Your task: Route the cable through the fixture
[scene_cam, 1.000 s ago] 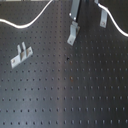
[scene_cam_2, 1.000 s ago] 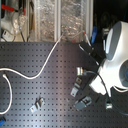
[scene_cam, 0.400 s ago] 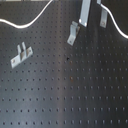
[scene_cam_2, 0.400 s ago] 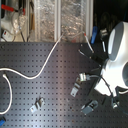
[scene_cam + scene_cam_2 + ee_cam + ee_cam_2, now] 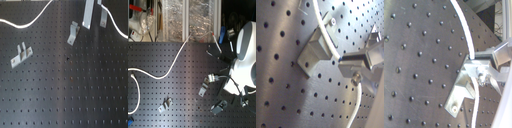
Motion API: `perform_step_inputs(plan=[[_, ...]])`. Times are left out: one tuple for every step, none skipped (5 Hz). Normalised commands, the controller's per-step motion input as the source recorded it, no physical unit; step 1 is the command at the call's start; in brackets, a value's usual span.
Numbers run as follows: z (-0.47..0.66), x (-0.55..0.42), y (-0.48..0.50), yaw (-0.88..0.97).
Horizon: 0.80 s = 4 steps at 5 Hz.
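The cable [image 5: 31,21] is seen in both exterior views as one long white cord lying in curves on the black perforated board [image 5: 75,90]; in the second exterior view the cable [image 5: 174,64] runs from the board's edge on the second exterior view's left up toward the robot arm [image 5: 244,55]. In both wrist views it is carried across a small metal bracket [image 5: 313,50], resting on or just over it, and is met by the gripper [image 5: 348,65]. The fingers appear clamped on the cord in the first wrist view.

Two clear containers [image 5: 190,17] are seen behind the board in the second exterior view; their contents cannot be made out.

In the first exterior view one bracket pair [image 5: 21,54] stands well apart from the gripper.
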Motion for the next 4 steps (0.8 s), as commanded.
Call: perform_step_inputs(plan=[[0.38,-0.348,0.21,-0.05],[0.22,-0.275,0.347,-0.04],[0.08,-0.253,0.469,-0.03],[-0.11,-0.144,0.107,-0.01]])
